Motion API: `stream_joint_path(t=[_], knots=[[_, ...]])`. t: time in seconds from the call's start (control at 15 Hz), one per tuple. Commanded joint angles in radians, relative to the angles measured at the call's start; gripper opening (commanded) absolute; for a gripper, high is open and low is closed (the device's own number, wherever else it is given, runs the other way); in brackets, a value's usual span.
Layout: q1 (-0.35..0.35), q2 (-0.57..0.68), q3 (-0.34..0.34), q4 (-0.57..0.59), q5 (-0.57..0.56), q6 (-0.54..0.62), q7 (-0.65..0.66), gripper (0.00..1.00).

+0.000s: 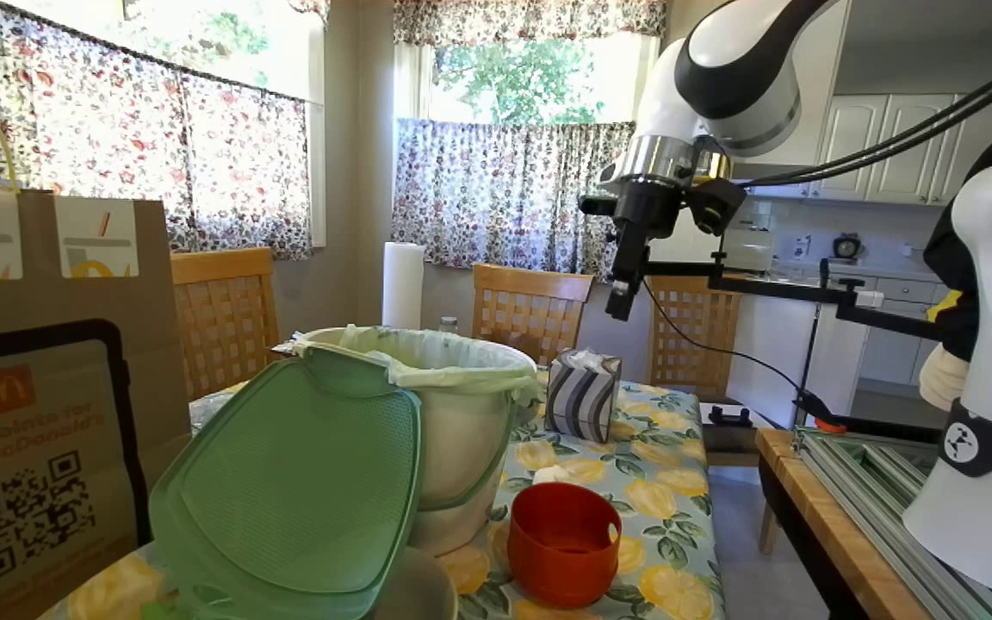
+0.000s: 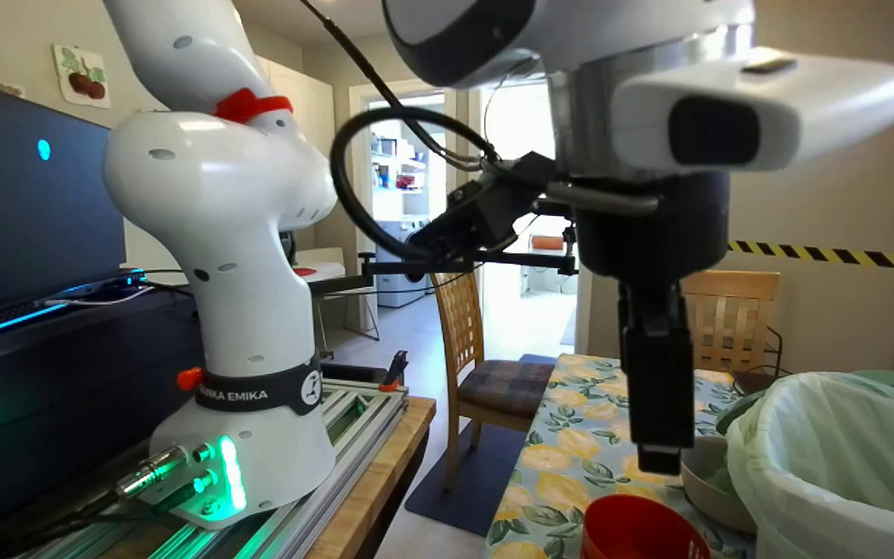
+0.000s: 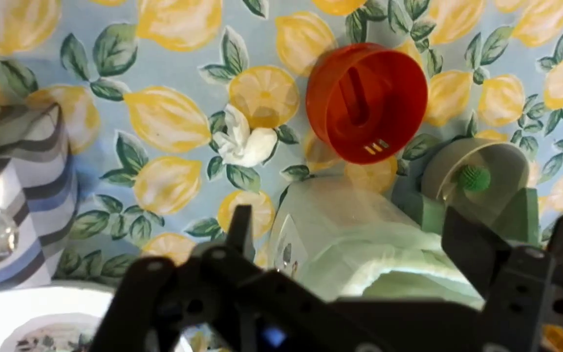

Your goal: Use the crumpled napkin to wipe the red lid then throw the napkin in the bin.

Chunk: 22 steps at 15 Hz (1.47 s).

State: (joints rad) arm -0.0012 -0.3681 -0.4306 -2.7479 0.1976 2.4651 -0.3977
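A pale liner (image 2: 866, 442) drapes the bin (image 1: 461, 430); the bowl (image 3: 499, 164) holds a green ball (image 3: 474, 178). In the wrist view the napkin (image 3: 245, 145) lies left of the red lid (image 3: 381, 100). The gripper (image 3: 350, 226) hangs spread. In an exterior view, the near-left bag (image 1: 156, 344) reads "McDonald's".

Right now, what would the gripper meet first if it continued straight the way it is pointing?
Probably the red bowl or the table close beside it: in both exterior views the gripper points down to the side of the bin. Depth is unclear.
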Motion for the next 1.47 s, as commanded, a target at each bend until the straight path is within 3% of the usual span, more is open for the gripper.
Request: stream_joint_path(t=[0.0,0.13,0.2,0.53,1.0,1.4], knots=[[-0.034,0.181,0.046,0.050,-0.033,0.016,-0.043,1.00],[-0.060,0.228,0.070,0.062,-0.055,0.031,-0.038,1.00],[-0.065,0.158,0.085,0.021,-0.022,0.021,-0.014,1.00],[-0.086,0.233,0.103,0.059,-0.019,0.031,-0.002,1.00],[-0.098,0.490,0.169,0.181,0.166,0.044,-0.025,1.00],[-0.138,0.681,0.255,0.275,0.054,0.160,0.079,1.00]])
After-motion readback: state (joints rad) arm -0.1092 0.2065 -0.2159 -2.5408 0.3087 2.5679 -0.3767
